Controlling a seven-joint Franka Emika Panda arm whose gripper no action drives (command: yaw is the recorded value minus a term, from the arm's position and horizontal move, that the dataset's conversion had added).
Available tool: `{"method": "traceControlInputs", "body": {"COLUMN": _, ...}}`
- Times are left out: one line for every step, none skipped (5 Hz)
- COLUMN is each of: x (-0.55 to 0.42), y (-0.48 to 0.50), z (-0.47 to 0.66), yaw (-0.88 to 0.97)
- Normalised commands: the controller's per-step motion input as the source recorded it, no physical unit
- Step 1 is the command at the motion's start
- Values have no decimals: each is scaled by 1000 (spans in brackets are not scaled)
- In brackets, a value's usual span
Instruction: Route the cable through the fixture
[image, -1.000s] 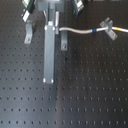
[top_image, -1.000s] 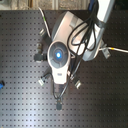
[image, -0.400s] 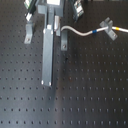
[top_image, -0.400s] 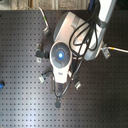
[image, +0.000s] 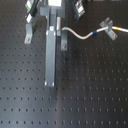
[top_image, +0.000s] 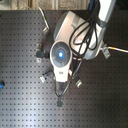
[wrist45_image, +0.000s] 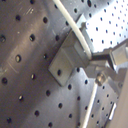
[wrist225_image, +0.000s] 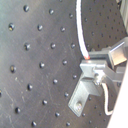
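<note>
Lowered since earlier, one grey gripper (image: 50, 82) nears the board; grip state indeterminate; one thin white cable (image: 80, 35) crosses apparently two grey brackets (image: 106, 25).

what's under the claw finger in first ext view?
In the first exterior view, the black perforated board lies under the grey claw finger. The white cable emerges beside it, running toward a small bracket. Where the cable is gripped is hidden behind the finger.
</note>
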Motion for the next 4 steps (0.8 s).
{"method": "traceControlInputs", "body": {"x": -25, "y": -233, "z": 316, "yaw": -51}}
{"method": "traceControlInputs", "body": {"x": -95, "y": -202, "z": 461, "yaw": -143}}
{"method": "traceControlInputs", "body": {"x": -84, "y": 2, "z": -112, "yaw": 0}}
{"method": "traceControlInputs", "body": {"x": -2, "y": -194, "z": 73, "yaw": 0}}
